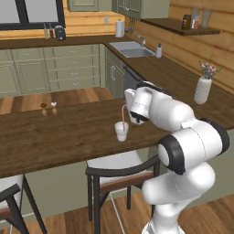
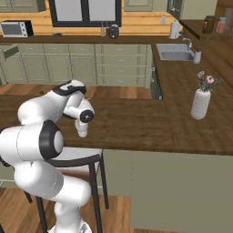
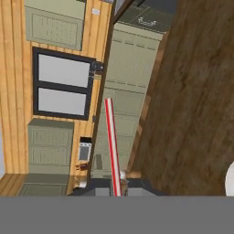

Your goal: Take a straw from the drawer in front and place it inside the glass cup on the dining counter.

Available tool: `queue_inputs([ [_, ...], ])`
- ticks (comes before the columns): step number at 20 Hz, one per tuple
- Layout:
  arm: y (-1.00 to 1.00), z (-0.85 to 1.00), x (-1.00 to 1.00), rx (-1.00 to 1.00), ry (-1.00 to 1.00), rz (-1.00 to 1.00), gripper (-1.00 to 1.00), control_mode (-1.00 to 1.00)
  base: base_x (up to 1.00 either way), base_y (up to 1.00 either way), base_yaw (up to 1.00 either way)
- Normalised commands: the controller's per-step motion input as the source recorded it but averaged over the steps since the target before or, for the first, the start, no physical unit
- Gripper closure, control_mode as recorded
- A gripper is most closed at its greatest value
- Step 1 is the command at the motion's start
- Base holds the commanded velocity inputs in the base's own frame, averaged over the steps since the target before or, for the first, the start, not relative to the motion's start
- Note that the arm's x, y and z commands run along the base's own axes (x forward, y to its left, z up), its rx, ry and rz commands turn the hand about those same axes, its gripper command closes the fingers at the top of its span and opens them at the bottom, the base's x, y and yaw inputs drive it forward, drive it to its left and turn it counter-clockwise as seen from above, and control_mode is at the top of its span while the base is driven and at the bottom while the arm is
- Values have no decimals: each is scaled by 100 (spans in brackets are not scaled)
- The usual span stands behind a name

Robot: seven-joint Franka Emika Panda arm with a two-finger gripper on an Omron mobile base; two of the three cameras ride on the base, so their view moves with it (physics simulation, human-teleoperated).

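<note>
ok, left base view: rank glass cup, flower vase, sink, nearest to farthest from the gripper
1. Glass cup: on the dining counter, just below the gripper, which holds the straw over it.
2. Flower vase: to the right, on the side worktop.
3. Sink: far back, in the corner.

one straw point(image 3: 112, 146), one glass cup point(image 1: 121, 131), one vase point(image 1: 202, 90) (with flowers), two chairs point(image 1: 119, 176).

arm: folded, elbow high, forearm reaching forward and left
wrist: turned sideways
gripper point(image 3: 117, 187): jaws closed tight on a thin object
</note>
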Motion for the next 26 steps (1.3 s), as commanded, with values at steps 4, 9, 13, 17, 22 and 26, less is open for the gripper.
queue_inputs([
  [4, 2, -1, 13, 0, -6, 0, 100, -100, 0, 0, 0],
  [9, 0, 29, 3, 0, -8, 0, 100, -100, 0, 0, 0],
  [13, 0, 45, -17, 0, -1, 0, 100, -100, 0, 0, 0],
  [17, 0, 40, -10, 0, 0, 0, 100, -100, 0, 0, 0],
  [22, -4, 35, 0, 0, 0, 0, 100, -100, 0, 0, 0],
  [26, -13, 1, 24, 0, 0, 0, 100, -100, 0, 0, 0],
])
